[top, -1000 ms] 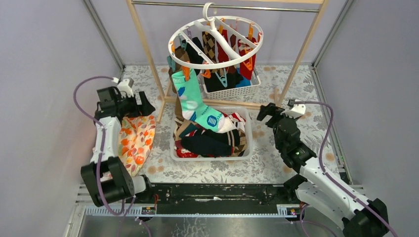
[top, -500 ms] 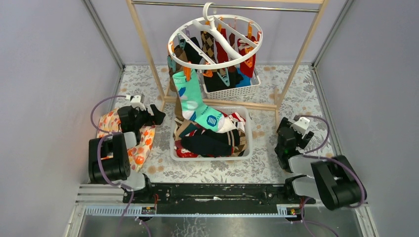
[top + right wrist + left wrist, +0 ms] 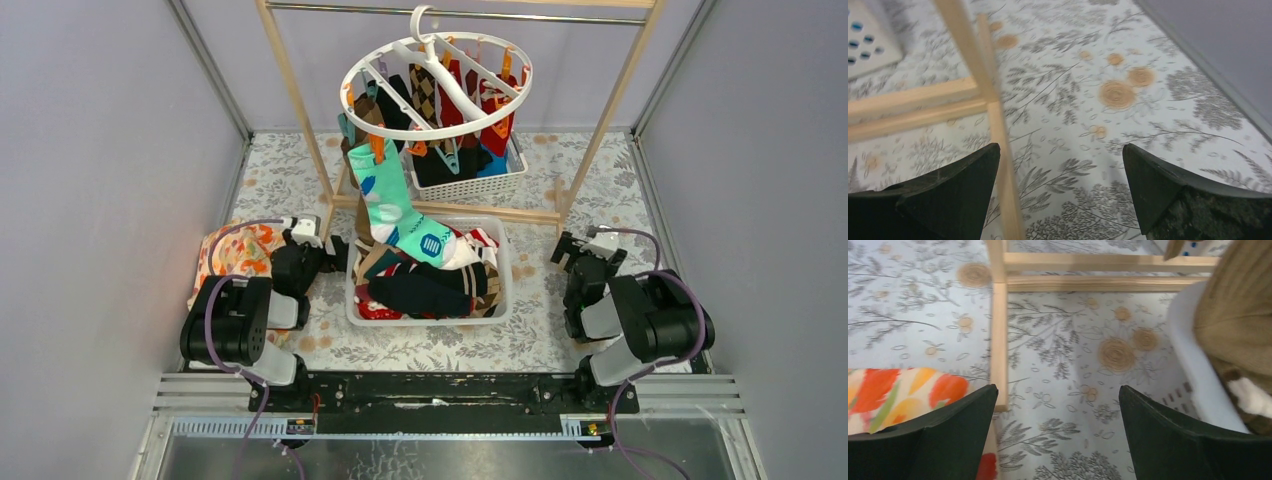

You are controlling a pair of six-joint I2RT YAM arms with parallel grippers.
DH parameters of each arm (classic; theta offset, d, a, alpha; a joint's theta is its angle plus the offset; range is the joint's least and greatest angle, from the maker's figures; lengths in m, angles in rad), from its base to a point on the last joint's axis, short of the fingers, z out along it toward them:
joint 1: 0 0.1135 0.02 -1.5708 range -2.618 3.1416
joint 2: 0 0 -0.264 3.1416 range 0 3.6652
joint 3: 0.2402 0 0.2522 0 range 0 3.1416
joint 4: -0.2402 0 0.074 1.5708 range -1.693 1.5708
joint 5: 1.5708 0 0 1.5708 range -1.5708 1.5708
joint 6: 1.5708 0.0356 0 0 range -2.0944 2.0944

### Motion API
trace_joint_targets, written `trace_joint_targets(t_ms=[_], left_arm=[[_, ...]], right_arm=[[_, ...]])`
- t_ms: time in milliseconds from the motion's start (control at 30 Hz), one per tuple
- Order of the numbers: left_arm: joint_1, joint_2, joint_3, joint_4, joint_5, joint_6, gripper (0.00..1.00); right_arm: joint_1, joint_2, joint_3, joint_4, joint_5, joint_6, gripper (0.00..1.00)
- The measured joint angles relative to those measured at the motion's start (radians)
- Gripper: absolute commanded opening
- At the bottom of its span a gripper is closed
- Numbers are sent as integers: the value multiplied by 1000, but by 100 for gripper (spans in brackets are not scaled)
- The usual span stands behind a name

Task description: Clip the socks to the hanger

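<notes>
You are drawing both arms closer to their bases than a moment ago. The left gripper (image 3: 1058, 395) and right gripper (image 3: 1060, 150) are gaping wide, empty. The mint-green fabric sock (image 3: 390, 205) is dangling from the round white plastic hanger (image 3: 455, 90), in front of the white lattice basket (image 3: 502, 290).

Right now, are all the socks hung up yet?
Not yet. Done: several socks hang clipped on the hanger, including the mint-green sock. In hand: nothing; the left tool and right tool are open and empty. To do: a pile of socks waits in the front basket.
</notes>
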Motion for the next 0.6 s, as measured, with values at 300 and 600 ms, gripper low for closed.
trace_joint_targets(t_ms=[300,600], left_arm=[[-5,5,48,22,-155,3,99],[-5,6,48,21,-178,3,99]], right_arm=[[-10,47,115,-81,-138,-42,100],[-11,47,114,-90,-154,-47,100]])
